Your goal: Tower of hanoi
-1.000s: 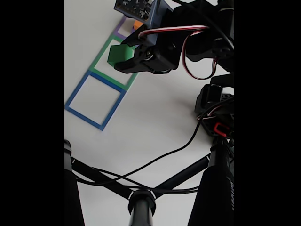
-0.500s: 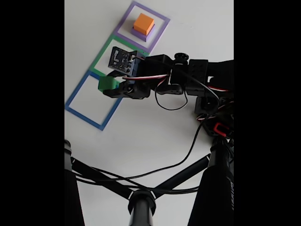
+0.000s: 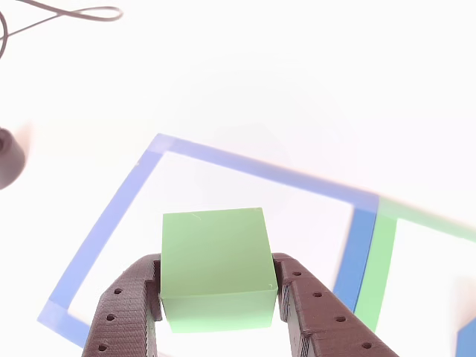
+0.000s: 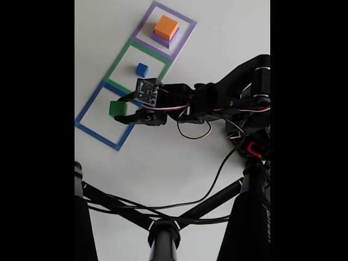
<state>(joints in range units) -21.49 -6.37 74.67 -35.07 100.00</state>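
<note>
My gripper (image 4: 120, 108) is shut on a green cube (image 4: 117, 109) inside the blue square outline (image 4: 98, 130). In the other view the green cube (image 3: 214, 260) sits squeezed between the dark ribbed fingers (image 3: 125, 312), low over the white table within the blue outline (image 3: 253, 168). A small blue cube (image 4: 142, 69) stands in the green outline (image 4: 117, 65). An orange block (image 4: 166, 26) rests on a purple slab (image 4: 160, 38) inside the purple outline (image 4: 185, 24).
Black tripod legs (image 4: 163, 234) and loose cables (image 4: 206, 179) cross the near part of the table. The arm's body (image 4: 239, 95) lies to the right of the outlines. A dark round object (image 3: 9, 158) and a cable loop (image 3: 74, 13) lie at the left.
The gripper carried the green cube from over the green outline down into the blue outline. The arm stretched out low, uncovering the blue cube and the orange-on-purple stack.
</note>
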